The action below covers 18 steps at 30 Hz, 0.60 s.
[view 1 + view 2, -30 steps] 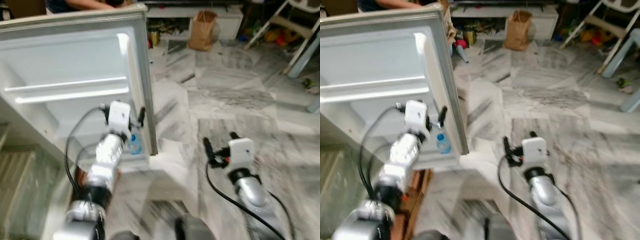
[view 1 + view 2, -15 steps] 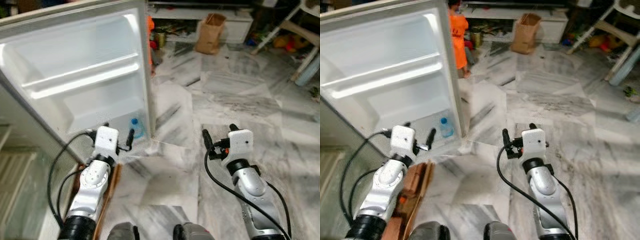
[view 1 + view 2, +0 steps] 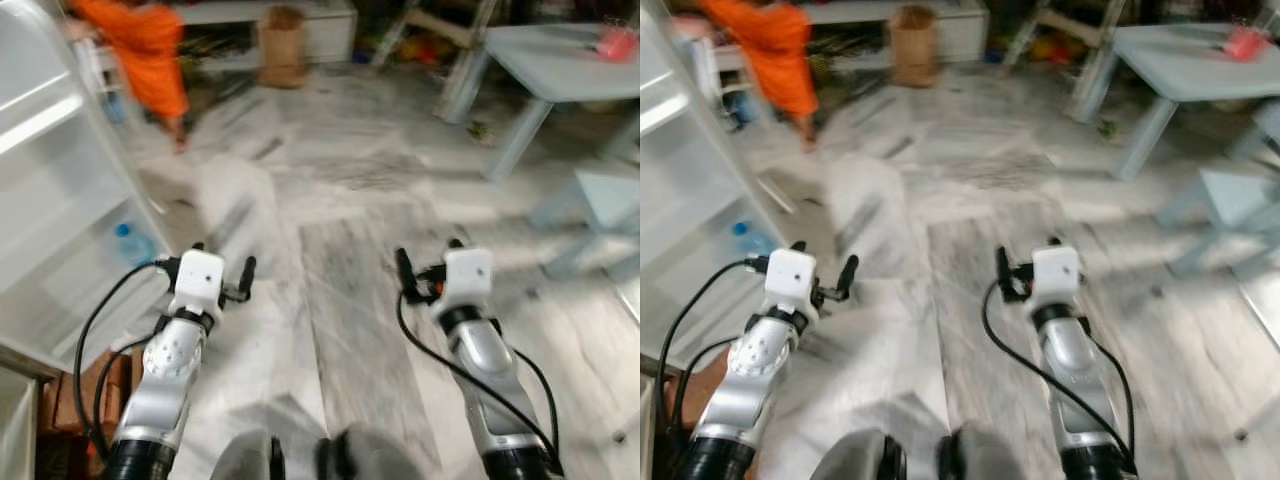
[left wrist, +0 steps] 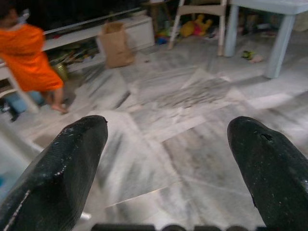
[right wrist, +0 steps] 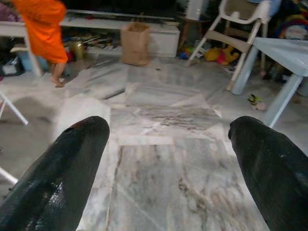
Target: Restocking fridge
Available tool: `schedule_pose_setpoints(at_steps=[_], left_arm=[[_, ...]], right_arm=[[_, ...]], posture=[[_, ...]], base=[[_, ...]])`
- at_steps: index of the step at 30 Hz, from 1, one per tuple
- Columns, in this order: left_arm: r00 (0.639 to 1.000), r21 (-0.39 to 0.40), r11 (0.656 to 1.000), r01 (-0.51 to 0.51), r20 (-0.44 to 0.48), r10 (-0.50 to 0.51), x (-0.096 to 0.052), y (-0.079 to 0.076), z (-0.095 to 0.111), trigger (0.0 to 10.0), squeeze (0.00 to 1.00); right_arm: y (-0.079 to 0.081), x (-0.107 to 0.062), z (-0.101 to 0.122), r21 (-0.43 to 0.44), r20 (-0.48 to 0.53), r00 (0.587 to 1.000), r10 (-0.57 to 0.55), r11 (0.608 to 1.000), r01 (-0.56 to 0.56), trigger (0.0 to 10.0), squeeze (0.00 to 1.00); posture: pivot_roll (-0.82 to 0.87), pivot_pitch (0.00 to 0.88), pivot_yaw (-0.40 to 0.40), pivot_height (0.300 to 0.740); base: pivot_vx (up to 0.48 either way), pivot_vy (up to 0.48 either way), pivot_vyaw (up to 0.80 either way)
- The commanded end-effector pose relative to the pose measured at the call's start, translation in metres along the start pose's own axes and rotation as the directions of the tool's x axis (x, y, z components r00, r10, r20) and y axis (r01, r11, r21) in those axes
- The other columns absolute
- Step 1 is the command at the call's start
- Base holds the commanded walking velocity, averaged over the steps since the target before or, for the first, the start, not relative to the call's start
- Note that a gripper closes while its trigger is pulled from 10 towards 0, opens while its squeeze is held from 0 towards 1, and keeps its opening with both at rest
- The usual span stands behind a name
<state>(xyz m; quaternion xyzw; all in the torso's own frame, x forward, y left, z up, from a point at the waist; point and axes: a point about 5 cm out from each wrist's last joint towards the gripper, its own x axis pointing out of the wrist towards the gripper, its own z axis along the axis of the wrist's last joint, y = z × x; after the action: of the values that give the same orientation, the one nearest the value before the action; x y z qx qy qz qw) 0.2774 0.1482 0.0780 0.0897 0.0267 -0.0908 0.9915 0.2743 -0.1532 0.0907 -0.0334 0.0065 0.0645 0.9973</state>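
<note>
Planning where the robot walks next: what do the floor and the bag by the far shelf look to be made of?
Floor: looks like polished marble or marble-look tile, pale grey with darker veining, faint joints and a soft sheen. Bag: probably brown kraft paper, matte, standing stiffly with its top open.

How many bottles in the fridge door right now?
1. A water bottle with a blue cap stands in the lowest shelf of the open fridge door, on the robot's left. The frame is blurred and cuts the door off, so others may be hidden.

A lived-in home: marble floor (image 3: 970, 200), toys (image 5: 215, 53), high chair (image 5: 240, 29), open fridge door (image 3: 50, 200).
</note>
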Motion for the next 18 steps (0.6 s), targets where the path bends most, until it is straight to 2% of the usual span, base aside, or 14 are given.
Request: schedule_pose_setpoints(at_steps=[1,4,12,18], left_arm=[[1.0,-0.007,1.0,0.004,-0.016,-0.005,0.0,-0.005,-0.005,10.0,0.0],[1.0,-0.003,1.0,0.006,-0.021,-0.006,0.002,-0.007,-0.008,10.0,0.0],[1.0,0.004,1.0,0.014,-0.003,-0.014,0.009,-0.007,-0.005,10.0,0.0],[1.0,-0.005,1.0,0.018,0.007,-0.018,0.013,-0.013,-0.004,10.0,0.0]], right_arm=[[-0.003,-0.002,-0.004,0.006,-0.011,1.0,-0.027,1.0,0.027,10.0,0.0],[0.002,-0.004,-0.012,0.017,-0.033,0.999,-0.019,1.0,0.02,10.0,0.0],[0.003,-0.003,-0.01,0.014,-0.016,1.0,-0.018,1.0,0.018,10.0,0.0],[0.003,-0.002,-0.009,0.008,-0.004,1.0,-0.019,1.0,0.019,10.0,0.0]], posture=[[0.07,0.092,0.004,0.74],[0.07,0.081,0.005,0.74],[0.04,0.09,0.016,0.74],[0.03,0.093,0.018,0.74]], base=[[0.296,-0.341,-0.8],[0.326,-0.32,-0.8],[0.48,0.0,-0.8],[0.48,0.0,-0.8]])
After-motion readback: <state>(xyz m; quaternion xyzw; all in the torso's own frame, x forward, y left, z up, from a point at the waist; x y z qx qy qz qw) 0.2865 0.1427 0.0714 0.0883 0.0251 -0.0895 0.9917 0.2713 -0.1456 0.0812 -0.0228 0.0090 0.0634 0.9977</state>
